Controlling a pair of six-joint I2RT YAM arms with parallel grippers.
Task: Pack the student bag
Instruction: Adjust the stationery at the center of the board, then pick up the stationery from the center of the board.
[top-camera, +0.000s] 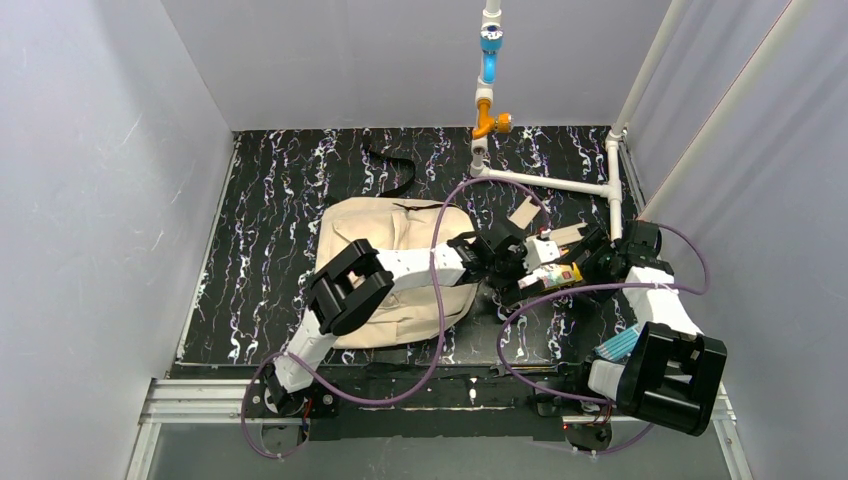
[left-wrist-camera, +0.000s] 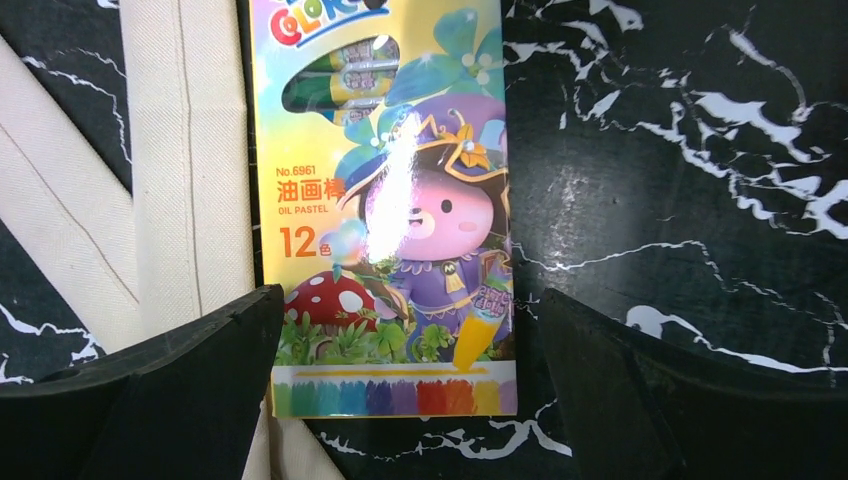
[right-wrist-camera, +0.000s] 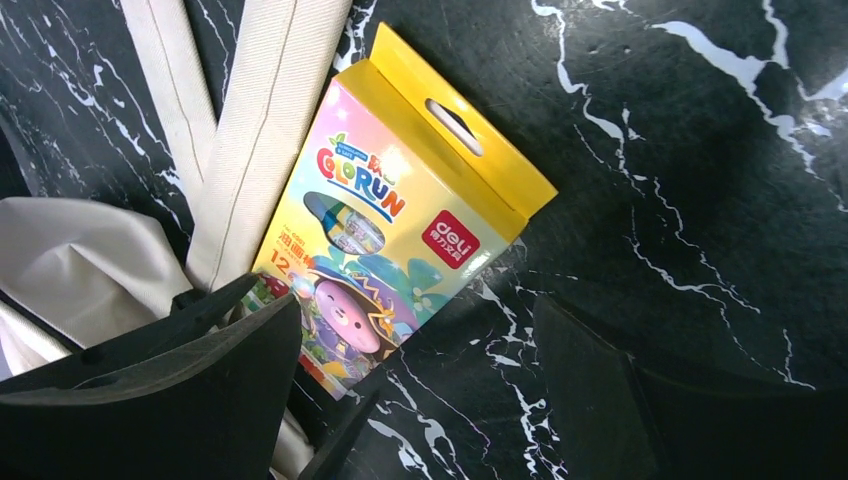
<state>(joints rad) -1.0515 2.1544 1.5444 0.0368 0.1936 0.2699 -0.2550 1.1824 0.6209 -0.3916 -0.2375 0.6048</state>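
The beige student bag (top-camera: 390, 270) lies flat mid-table, and my left arm reaches across it to the right. A colourful oil pastel box (top-camera: 557, 277) lies flat on the black marbled table just right of the bag. In the left wrist view the box (left-wrist-camera: 385, 200) sits beside the bag's beige straps (left-wrist-camera: 170, 150). My left gripper (left-wrist-camera: 410, 395) hangs open above the box's lower end, and its fingers (left-wrist-camera: 170, 390) straddle the box without touching it. The right wrist view shows the box (right-wrist-camera: 400, 215) tilted, next to the straps (right-wrist-camera: 260, 130). My right gripper (right-wrist-camera: 410, 400) is open, with part of the box between its fingers.
A white pipe frame (top-camera: 560, 185) stands at the back right. A black strap (top-camera: 395, 175) lies behind the bag, and tan tags (top-camera: 525, 212) lie near the pipe. A blue striped item (top-camera: 620, 345) rests by the right arm. Grey walls close in on three sides.
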